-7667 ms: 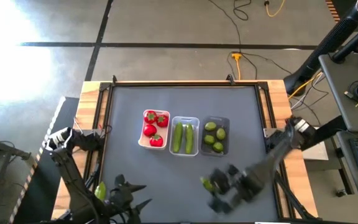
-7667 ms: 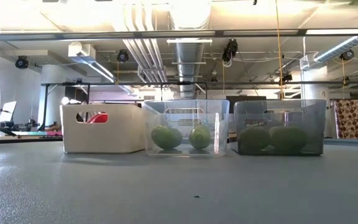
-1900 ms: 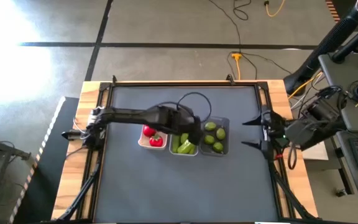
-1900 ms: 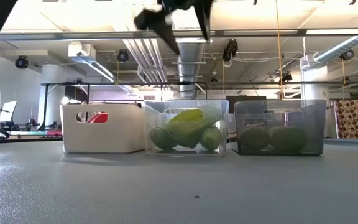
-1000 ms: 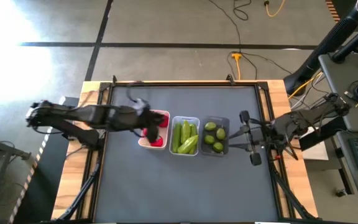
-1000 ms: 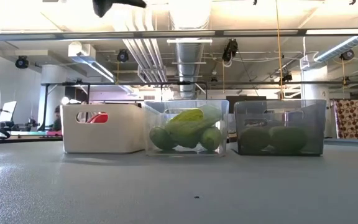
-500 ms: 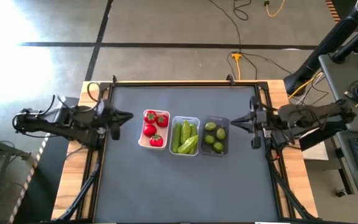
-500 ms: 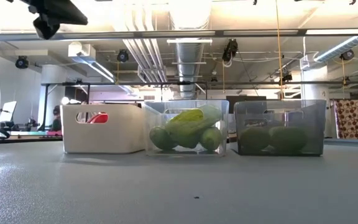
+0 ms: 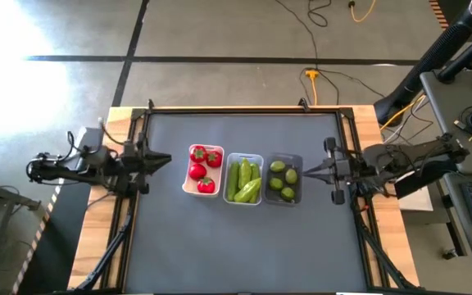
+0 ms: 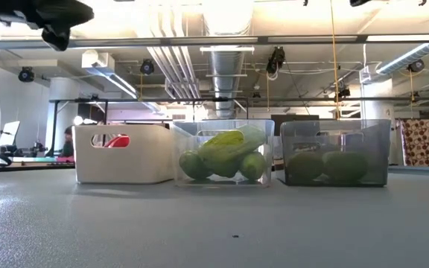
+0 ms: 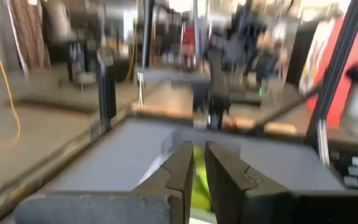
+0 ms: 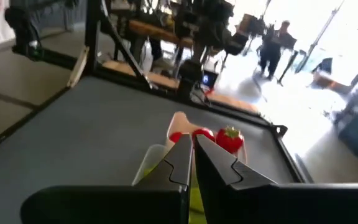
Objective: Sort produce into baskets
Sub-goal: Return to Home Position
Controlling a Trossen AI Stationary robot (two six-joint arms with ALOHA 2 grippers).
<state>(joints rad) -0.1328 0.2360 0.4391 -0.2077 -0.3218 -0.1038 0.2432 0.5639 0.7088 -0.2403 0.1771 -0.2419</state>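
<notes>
High cam: overhead, straight down, takes in the whole dark grey counter and both arms.

Low cam: counter height, near edge, level, close on the opaque white rounded tray, clear tray and smoky grey tray, with the room behind.

Wrist cams: look past the left arm's dark fingers and the right arm's dark fingers, facing each other across the counter.

Trays are shared by high, low and right wrist.

Dark grey table, pale wooden edges. Carries 3 baskets in 1 row near the middle, just beside each other: white basket, clear basket, smoky grey basket. Possibly 1 tiny dark speck in front.
</notes>
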